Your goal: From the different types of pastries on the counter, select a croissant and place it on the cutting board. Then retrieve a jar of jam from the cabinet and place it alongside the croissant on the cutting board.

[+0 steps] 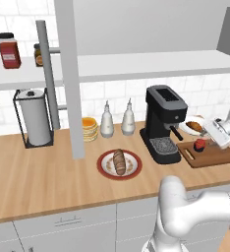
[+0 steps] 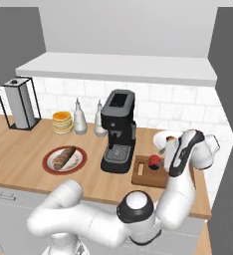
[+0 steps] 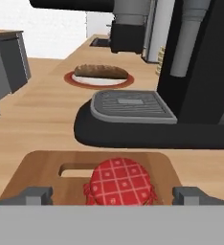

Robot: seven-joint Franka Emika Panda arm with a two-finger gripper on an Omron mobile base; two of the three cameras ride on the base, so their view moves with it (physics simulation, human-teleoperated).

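From the left base camera, the jar [image 1: 200,144] stands on the board [image 1: 220,156], near its slotted end, and the hand reaches in from the right so that the gripper [image 1: 209,139] sits right at the jar; the croissant [image 1: 195,126] seems to lie just behind on a white plate [image 1: 186,129], not on the board. The coffee machine [image 1: 162,123] stands close on the left, the loaf plate [image 1: 119,164] and pancakes [image 1: 90,129] farther along the desk [image 1: 48,182]. From the right base camera, the jar [image 2: 154,160] shows at the board's [image 2: 148,177] far edge, the gripper [image 2: 161,160] beside it, the wrist angled down from the right; whether the fingers press it I cannot tell here. In the hand camera, the jar's checked lid [image 3: 119,182] lies dead centre between the two fingers [image 3: 35,195], which stand wide with clear gaps either side, the board's slot [image 3: 78,169] just beyond, and the machine's drip tray [image 3: 133,106] ahead.
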